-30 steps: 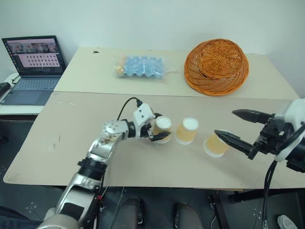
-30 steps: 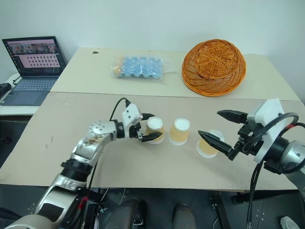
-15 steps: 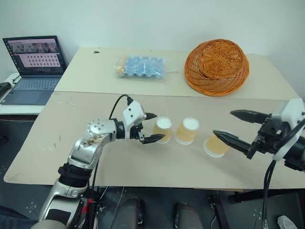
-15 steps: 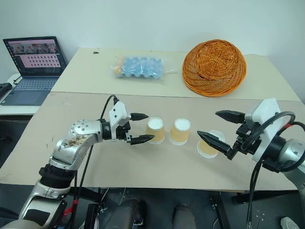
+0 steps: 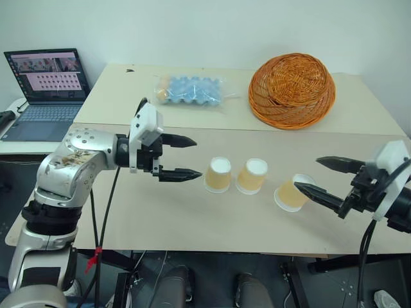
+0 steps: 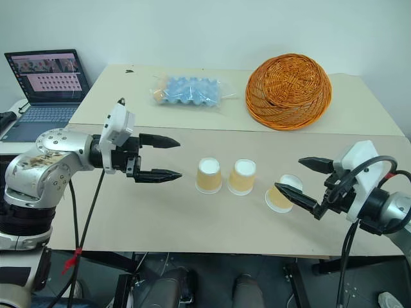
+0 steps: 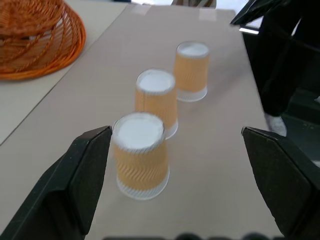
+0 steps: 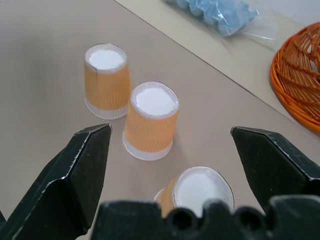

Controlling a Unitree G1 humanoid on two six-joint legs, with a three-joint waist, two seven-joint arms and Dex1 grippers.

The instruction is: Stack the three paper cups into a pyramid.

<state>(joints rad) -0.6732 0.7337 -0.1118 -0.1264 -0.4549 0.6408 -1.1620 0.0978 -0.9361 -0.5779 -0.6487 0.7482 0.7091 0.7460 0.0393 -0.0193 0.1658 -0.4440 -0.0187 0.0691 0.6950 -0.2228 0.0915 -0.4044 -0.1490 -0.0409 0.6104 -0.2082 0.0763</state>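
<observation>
Since a second ago, the left gripper (image 5: 183, 156) has been drawn up and away from the left cup (image 5: 218, 174), around which its fingers were placed then; it is now held above the table (image 5: 115, 212), well to the left of the cups, with its two black fingers spread and nothing between them. That cup has been left standing upside down, white base up. Just beside it, on its right, the middle cup (image 5: 251, 176) is also stood upside down, the two close together but whether touching cannot be told. The right cup (image 5: 290, 193) is seen a little apart from them, to the right and nearer the table's front edge; in the head views it appears tipped, while in the left wrist view it looks upright, so its pose cannot be settled. The right gripper (image 5: 318, 176) is held above and to the right of the right cup with its fingers spread wide, not around it, and no contact can be made out. No cup is stacked on another. At the back of the table a wicker basket (image 5: 292, 90) is set, and to its left a blue egg carton (image 5: 190, 90) in clear wrap. A laptop (image 5: 43, 90) is seen open on a side surface at the far left.
</observation>
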